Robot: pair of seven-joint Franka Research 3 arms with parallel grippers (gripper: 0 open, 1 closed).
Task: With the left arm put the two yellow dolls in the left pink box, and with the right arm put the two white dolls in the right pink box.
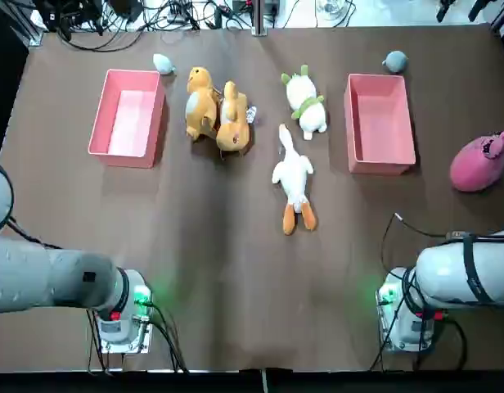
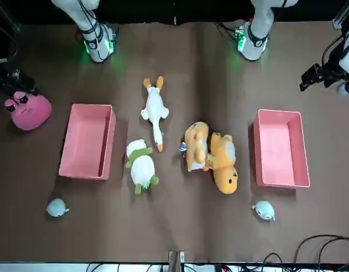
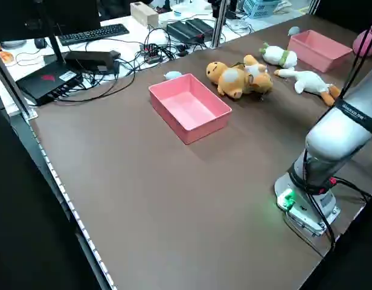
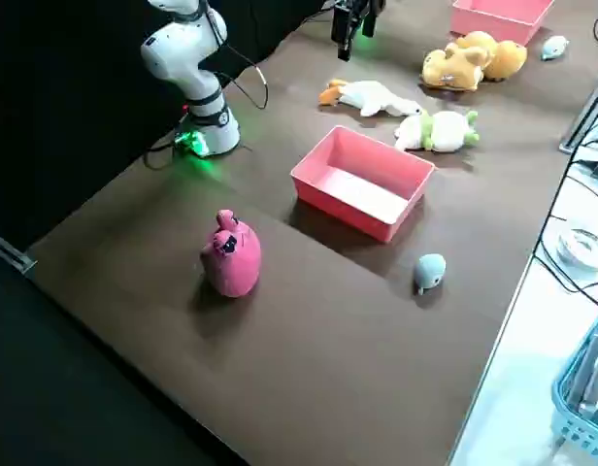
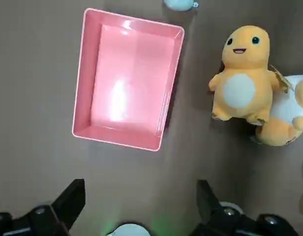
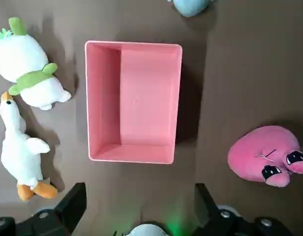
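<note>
The two yellow dolls lie side by side at the table's middle back: a golden one [image 1: 200,102] [image 5: 242,78] and a tan-orange one [image 1: 233,119] [image 5: 282,125]. The left pink box [image 1: 125,117] [image 5: 127,78] stands empty to their left. Of the two white dolls, the green-eared one [image 1: 306,102] [image 6: 28,73] lies behind the long-necked goose [image 1: 293,178] [image 6: 21,152]. Both lie left of the empty right pink box [image 1: 380,123] [image 6: 136,98]. My left gripper [image 5: 140,191] and right gripper [image 6: 139,192] hang open high above the table, holding nothing.
A pink plush [image 1: 479,162] [image 6: 264,157] lies right of the right box. One small grey-white lump [image 1: 163,64] sits behind the left box, another [image 1: 394,60] behind the right box. The arm bases [image 1: 125,315] [image 1: 407,315] stand at the near edge. Cables run along the far edge.
</note>
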